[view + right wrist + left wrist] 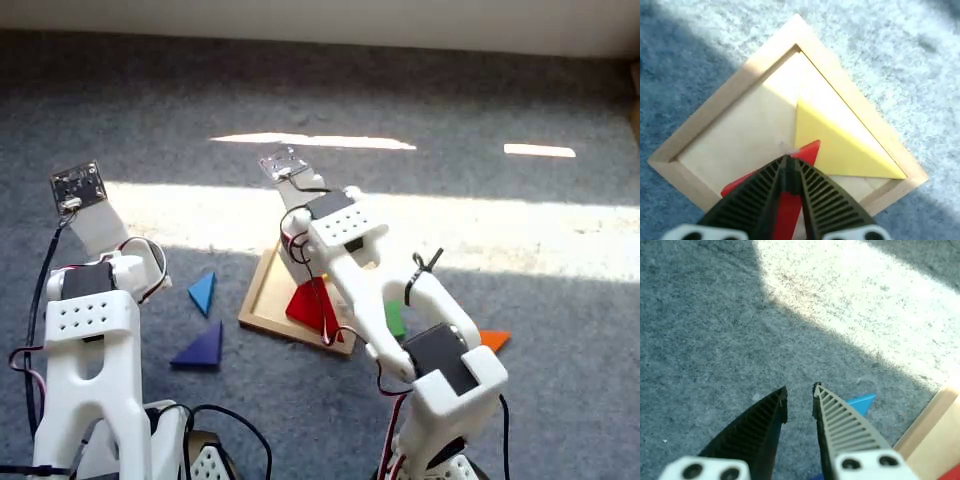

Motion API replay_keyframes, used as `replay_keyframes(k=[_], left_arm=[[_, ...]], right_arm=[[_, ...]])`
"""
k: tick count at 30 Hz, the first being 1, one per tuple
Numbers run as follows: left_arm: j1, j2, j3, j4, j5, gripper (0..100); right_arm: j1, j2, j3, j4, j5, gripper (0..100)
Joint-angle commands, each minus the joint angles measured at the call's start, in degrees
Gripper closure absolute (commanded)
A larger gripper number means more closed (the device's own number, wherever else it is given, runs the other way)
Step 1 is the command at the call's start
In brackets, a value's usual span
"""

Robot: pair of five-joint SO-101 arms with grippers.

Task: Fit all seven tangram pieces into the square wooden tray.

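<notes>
Right gripper [788, 162] clamps the red piece [809, 151] low over the tray [725, 100] beside the seated yellow triangle [840, 150], likely mid-placement, next press flat and release; left gripper [799, 392] hangs nearly shut near the blue triangle [860, 402].

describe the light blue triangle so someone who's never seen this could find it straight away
Find the square wooden tray on the grey carpet. On the left arm's side of it lie two triangles. The light blue triangle is the smaller, paler one farther from the arms' bases, not the dark blue triangle.
</notes>
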Motion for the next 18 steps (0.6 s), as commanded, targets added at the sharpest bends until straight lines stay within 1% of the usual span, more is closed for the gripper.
replay_keyframes(k=[1, 6, 10, 18], left_arm=[[-0.7, -1.2, -0.2, -0.9, 0.4, 90], [-0.7, -1.2, -0.2, -0.9, 0.4, 90], [-0.7, -1.2, -0.2, -0.9, 0.4, 90], [-0.7, -1.2, -0.2, -0.9, 0.4, 90]], right_arm=[[3.5, -0.3, -0.1, -0.8, 3.8, 99.1], [6.9, -0.5, -0.5, 0.0, 4.9, 99.1], [8.0, -0.9, -1.5, 5.6, 5.1, 99.1], [9.0, -10.9, -2.9, 8.5, 5.2, 99.1]])
